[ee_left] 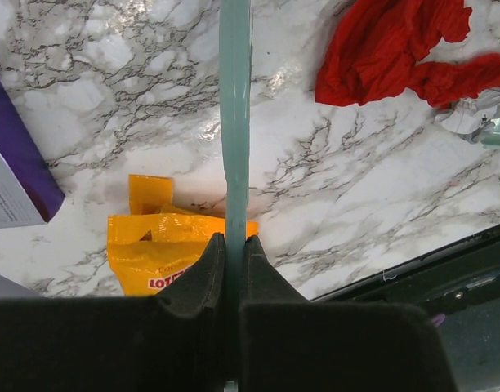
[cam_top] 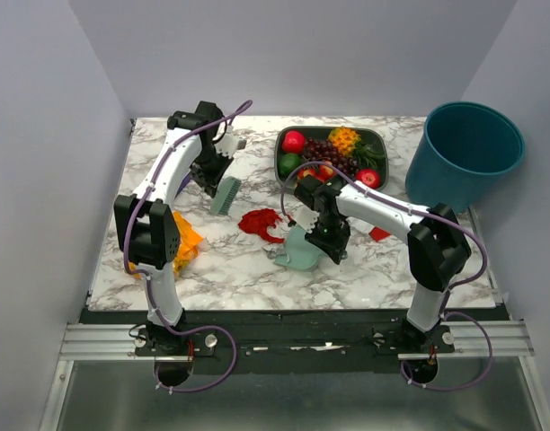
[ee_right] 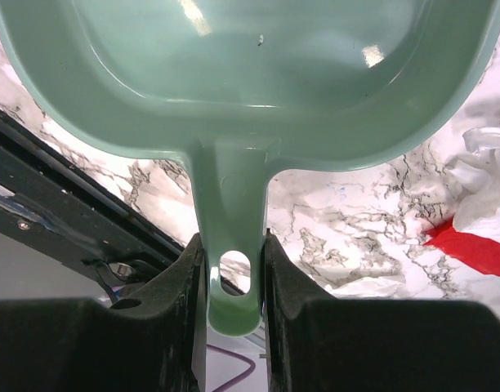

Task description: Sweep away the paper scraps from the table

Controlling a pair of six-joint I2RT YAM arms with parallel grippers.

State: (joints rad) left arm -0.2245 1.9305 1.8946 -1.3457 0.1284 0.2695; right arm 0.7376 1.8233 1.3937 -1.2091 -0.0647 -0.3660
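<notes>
Brush (cam_top: 226,194) clamped edge-on in left gripper (ee_left: 234,253), beyond and left of largest red piece of paper scraps (cam_top: 261,222); bristle contact with table (cam_top: 230,274) unclear. Dustpan (ee_right: 250,82) pinched by handle in right gripper (ee_right: 234,265), pan near that red piece; white and red bits just right of pan. Judged best: set bristles behind red piece, draw short strokes toward pan mouth, keep pan lip flat on marble, avoid orange snack bag (ee_left: 164,245).
</notes>
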